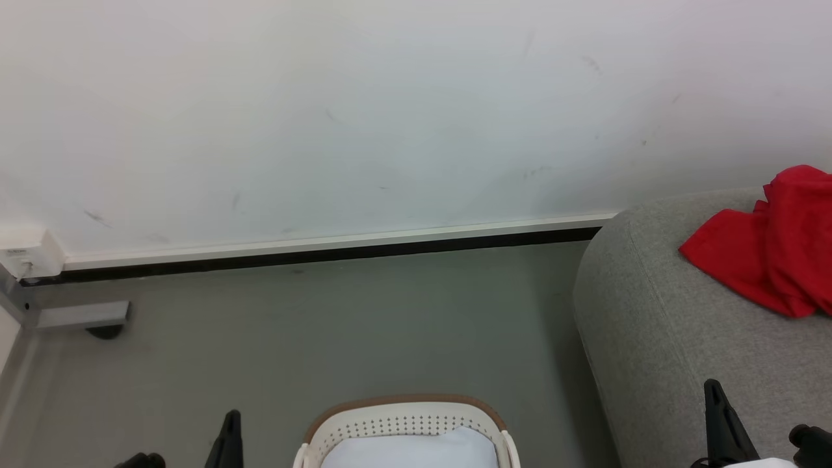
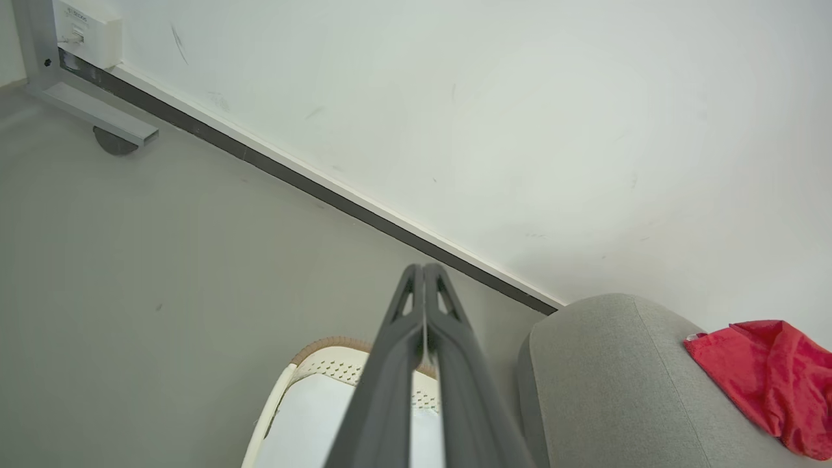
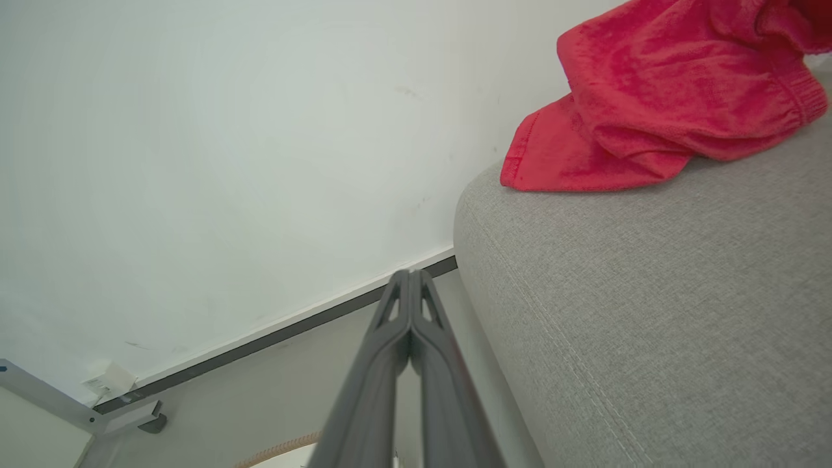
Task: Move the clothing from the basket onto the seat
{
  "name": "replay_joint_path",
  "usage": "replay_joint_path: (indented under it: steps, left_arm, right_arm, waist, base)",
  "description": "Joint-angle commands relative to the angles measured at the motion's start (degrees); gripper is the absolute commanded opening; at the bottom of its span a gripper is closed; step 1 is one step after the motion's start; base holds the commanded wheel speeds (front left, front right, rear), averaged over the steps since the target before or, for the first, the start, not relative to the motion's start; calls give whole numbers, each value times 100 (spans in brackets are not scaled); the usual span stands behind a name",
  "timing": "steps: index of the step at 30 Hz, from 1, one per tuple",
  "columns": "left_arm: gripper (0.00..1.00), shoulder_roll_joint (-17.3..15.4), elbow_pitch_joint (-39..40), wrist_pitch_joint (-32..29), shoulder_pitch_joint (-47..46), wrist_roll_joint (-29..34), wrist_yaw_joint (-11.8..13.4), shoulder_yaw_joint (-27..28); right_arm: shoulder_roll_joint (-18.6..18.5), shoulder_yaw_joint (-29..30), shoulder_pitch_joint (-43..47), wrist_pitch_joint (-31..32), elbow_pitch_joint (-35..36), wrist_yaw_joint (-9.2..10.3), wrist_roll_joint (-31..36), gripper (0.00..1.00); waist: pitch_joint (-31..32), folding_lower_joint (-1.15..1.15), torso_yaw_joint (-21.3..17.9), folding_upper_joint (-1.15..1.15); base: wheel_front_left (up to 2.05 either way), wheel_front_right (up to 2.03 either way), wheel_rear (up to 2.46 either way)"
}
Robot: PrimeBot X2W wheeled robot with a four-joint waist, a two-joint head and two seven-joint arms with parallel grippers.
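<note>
Red clothing [image 1: 767, 253] lies crumpled on the grey seat [image 1: 656, 338] at the right; it also shows as red clothing [image 2: 773, 380] and red clothing [image 3: 656, 110] in the wrist views. The white basket [image 1: 403, 422] with its brown rim sits on the floor at the bottom centre, showing just its pale lining. My left gripper [image 1: 231, 416] is shut, left of the basket, holding nothing. My right gripper [image 1: 714, 390] is shut over the seat's front part, with nothing in it. The left gripper [image 2: 422, 268] and right gripper [image 3: 409, 273] have tips pressed together.
A white wall with a dark skirting strip [image 1: 325, 250] runs behind the grey floor [image 1: 325, 325]. A metal frame foot [image 1: 84, 315] and a white wall box [image 1: 26, 250] stand at the far left.
</note>
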State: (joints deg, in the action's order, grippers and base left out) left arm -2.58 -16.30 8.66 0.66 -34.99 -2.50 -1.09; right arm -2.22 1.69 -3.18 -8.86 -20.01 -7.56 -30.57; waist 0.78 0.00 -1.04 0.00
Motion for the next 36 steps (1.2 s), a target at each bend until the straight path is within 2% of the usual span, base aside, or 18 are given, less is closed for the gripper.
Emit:
replay_joint_path:
  steps: [1, 36]
  left_arm:
    - [0, -22, 95, -42, -150, -262, -32, 48]
    - [0, -33, 162, -709, -416, -2717, -249, 377]
  right_arm:
    - [-51, 32, -131, 55, 130, 3, -257, 0]
    - [-71, 239, -232, 725, 351, 6, -2914, 0]
  waist:
    - [-1, 0, 2, 0]
    - [-32, 0, 36, 0]
  base:
    - [0, 0, 0]
    - [0, 0, 0]
